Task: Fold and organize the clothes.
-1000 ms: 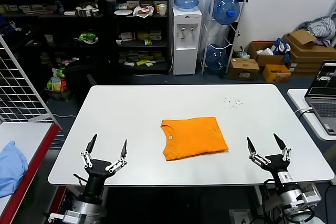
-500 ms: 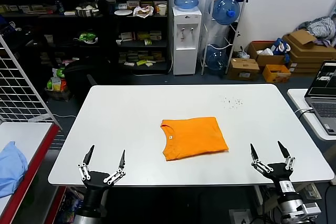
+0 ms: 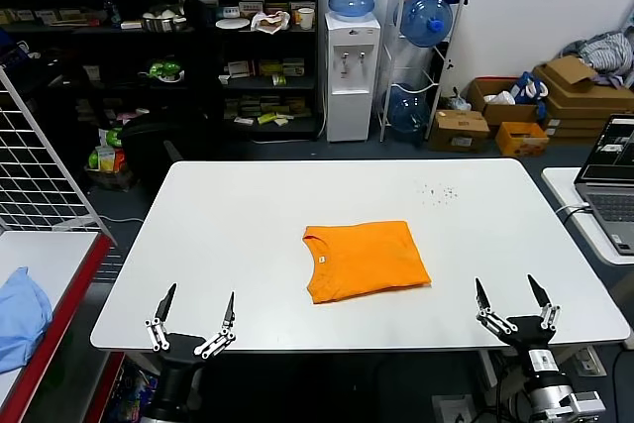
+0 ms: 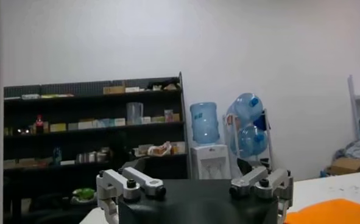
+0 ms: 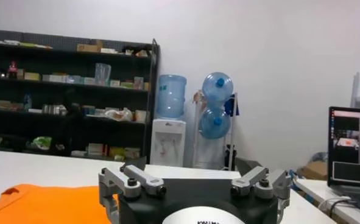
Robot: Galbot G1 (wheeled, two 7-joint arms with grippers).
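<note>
Judging by the T-shirt (image 3: 366, 260), which is seen folded into a neat rectangle at the middle of the table (image 3: 248, 215), the folding is taken as done, while the left gripper (image 3: 196, 308) and right gripper (image 3: 511, 293) are held wide open and empty at the near edge.

One orange T-shirt (image 3: 366, 262) lies folded on one white table (image 3: 258, 215), and two grippers are in view, the left gripper (image 3: 195, 311) and the right gripper (image 3: 513, 294), each with its two fingers spread apart. Four blue water bottles can be counted: one on the single white dispenser (image 3: 352, 76) and three in the wire rack (image 3: 426, 42) beside it. There is also one light blue cloth (image 3: 20, 314) on a side table, one laptop (image 3: 611, 180), and at least four cardboard boxes (image 3: 535, 106) stacked on the floor.
</note>
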